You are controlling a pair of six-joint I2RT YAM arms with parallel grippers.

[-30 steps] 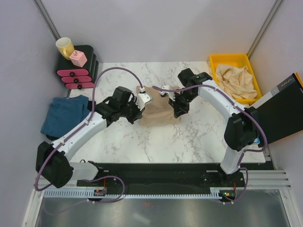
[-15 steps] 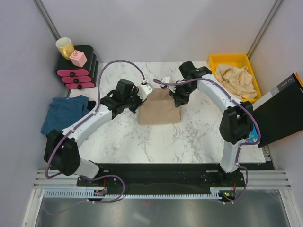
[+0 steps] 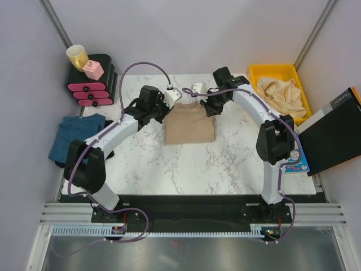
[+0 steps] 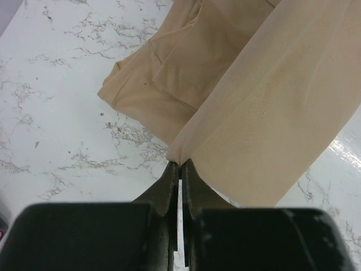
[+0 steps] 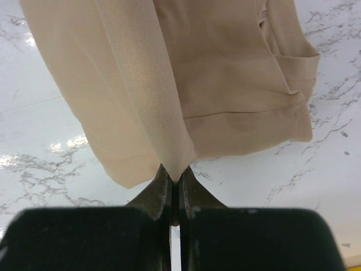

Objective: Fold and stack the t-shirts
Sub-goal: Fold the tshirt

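While left claw (image 4: 180,165) and right claw (image 5: 175,173) clamp its far corners, the tan t-shirt (image 3: 190,124) spans left-right.

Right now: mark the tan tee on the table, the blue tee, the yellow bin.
tan tee (image 3: 190,127), top external view, middle of the folded panel.
blue tee (image 3: 76,137), top external view, centre of the pile.
yellow bin (image 3: 272,67), top external view, far rim.

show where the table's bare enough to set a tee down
Bare marble: the wide strip between tan tee and near edge. Crowded at the tee's far edge, where left claw and right claw pinch it.
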